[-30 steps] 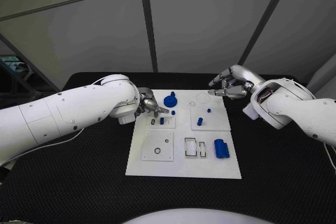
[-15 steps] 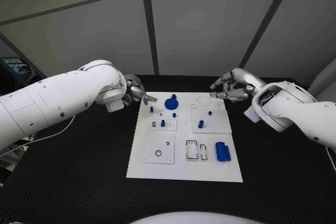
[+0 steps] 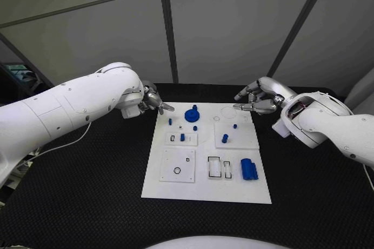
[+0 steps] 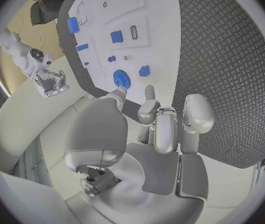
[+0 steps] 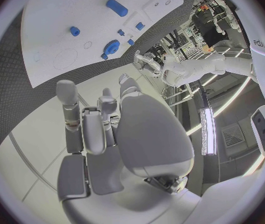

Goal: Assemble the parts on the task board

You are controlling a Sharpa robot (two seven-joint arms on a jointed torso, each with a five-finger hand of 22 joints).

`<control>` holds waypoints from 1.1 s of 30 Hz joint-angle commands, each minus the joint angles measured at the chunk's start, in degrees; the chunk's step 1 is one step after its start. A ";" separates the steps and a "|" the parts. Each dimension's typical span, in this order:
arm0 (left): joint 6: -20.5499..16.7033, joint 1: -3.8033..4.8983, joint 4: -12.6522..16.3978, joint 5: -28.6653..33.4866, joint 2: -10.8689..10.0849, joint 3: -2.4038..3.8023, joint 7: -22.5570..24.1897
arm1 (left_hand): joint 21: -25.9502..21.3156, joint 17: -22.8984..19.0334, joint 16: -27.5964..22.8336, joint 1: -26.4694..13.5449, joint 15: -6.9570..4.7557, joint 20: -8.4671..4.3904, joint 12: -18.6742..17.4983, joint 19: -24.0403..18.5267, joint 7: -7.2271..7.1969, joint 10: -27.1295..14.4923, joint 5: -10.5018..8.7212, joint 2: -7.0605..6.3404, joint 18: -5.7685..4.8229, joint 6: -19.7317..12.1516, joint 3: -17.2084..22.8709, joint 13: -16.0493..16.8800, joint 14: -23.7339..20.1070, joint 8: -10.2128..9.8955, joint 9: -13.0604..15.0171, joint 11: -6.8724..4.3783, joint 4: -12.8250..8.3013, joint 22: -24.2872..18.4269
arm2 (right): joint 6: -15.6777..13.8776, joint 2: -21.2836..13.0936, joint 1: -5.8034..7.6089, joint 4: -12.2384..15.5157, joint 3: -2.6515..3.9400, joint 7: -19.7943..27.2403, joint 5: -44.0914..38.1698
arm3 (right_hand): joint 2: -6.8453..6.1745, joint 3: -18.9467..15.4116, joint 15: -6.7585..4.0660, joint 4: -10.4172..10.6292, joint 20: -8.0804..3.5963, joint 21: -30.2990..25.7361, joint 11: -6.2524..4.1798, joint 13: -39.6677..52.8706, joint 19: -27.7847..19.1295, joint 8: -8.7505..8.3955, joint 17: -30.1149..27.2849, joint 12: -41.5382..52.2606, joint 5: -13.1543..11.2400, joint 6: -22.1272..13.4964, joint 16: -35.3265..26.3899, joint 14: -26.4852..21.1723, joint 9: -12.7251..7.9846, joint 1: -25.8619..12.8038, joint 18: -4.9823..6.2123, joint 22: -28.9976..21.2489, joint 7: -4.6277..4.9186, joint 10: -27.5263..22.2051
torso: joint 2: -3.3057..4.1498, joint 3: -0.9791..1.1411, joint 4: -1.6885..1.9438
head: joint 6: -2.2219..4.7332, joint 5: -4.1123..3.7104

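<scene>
The white task board (image 3: 206,192) lies flat in the middle of the black table (image 3: 78,195). Small blue parts sit on it. A blue gear (image 3: 191,115) with a knob on top stands near the far edge of the board. Just left of it is a tiny blue peg (image 3: 170,121). A little nearer to the robot, another blue peg (image 3: 182,136) stands in a raised white square, and one more blue peg (image 3: 224,138) stands in the square beside it on the right. A fat blue cylinder (image 3: 248,168) lies on its side close to the board's right edge. Next to it are two thin slots (image 3: 218,167) with dark outlines. A raised white square with a small round hole (image 3: 177,170) sits on the left part of the board.

The left hand (image 3: 149,101) hangs over the table just off the far left corner of the board. Its fingers are bent a little and spread apart, and it holds nothing. One fingertip points toward the gear.

The right hand (image 3: 259,98) hangs above the far right corner of the board. Its fingers are curved loosely and apart, and nothing is in it either.

In the left wrist view the gear (image 4: 121,78) shows just past the fingers (image 4: 147,104).
</scene>
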 commanded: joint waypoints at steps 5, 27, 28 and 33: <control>2.11 -0.11 -0.92 -1.37 0.70 -0.14 1.51 | -0.29 4.42 -0.39 -0.20 0.50 0.28 0.20 0.03 -0.05 -0.24 0.15 0.36 1.20 0.40 -0.41 -0.15 2.78 -0.14 -0.11 -0.10 -0.08 -0.11 | 0.33 0.11 0.08 0.02 0.04 0.47 0.12 | -0.15 0.12 -0.35 0.30 -0.04 -0.24 -0.35 -0.05 -0.46 0.37 0.59 -0.27 0.29 0.26 -0.20 2.33 0.06 -0.29 1.00 -0.03 -0.11 -0.01 | -0.09 -0.02 0.07 | -0.15 -0.12; 4.86 -1.17 -6.30 -1.95 5.71 -1.16 3.46 | -1.01 7.25 2.03 0.61 0.56 0.37 -0.04 -0.36 0.03 -0.93 0.14 2.31 1.36 0.54 -0.89 -0.81 3.75 -0.33 -1.47 -0.03 -0.38 -0.69 | 0.39 0.67 0.06 0.07 0.04 0.61 0.12 | -0.07 0.17 -0.38 0.30 -0.07 -0.34 -0.37 -0.16 -0.45 0.40 0.58 -0.35 0.37 0.24 -0.23 2.35 0.05 -0.20 1.01 -0.13 -0.12 -0.05 | -0.05 -0.02 0.04 | -0.26 0.04; 4.90 -1.25 -6.52 -1.95 5.89 -1.21 3.52 | -1.01 7.25 2.03 0.61 0.56 0.37 -0.04 -0.36 0.03 -0.93 0.14 2.31 1.36 0.54 -0.89 -0.81 3.75 -0.33 -1.47 -0.03 -0.38 -0.69 | 0.39 0.68 0.06 0.08 0.04 0.61 0.12 | -0.07 0.17 -0.38 0.30 -0.07 -0.34 -0.37 -0.16 -0.45 0.40 0.58 -0.35 0.37 0.24 -0.23 2.35 0.05 -0.20 1.01 -0.13 -0.12 -0.05 | -0.05 -0.02 0.04 | -0.26 0.04; 4.92 -1.46 -7.12 -1.97 6.34 -1.34 3.71 | -1.01 7.25 2.03 0.61 0.56 0.37 -0.04 -0.36 0.03 -0.93 0.14 2.31 1.36 0.54 -0.89 -0.81 3.75 -0.33 -1.47 -0.03 -0.38 -0.69 | 0.38 0.66 0.06 0.12 0.04 0.61 0.12 | -0.07 0.17 -0.38 0.30 -0.07 -0.34 -0.37 -0.16 -0.45 0.40 0.58 -0.35 0.37 0.24 -0.23 2.35 0.05 -0.20 1.01 -0.13 -0.12 -0.05 | -0.11 0.04 0.09 | -0.26 0.00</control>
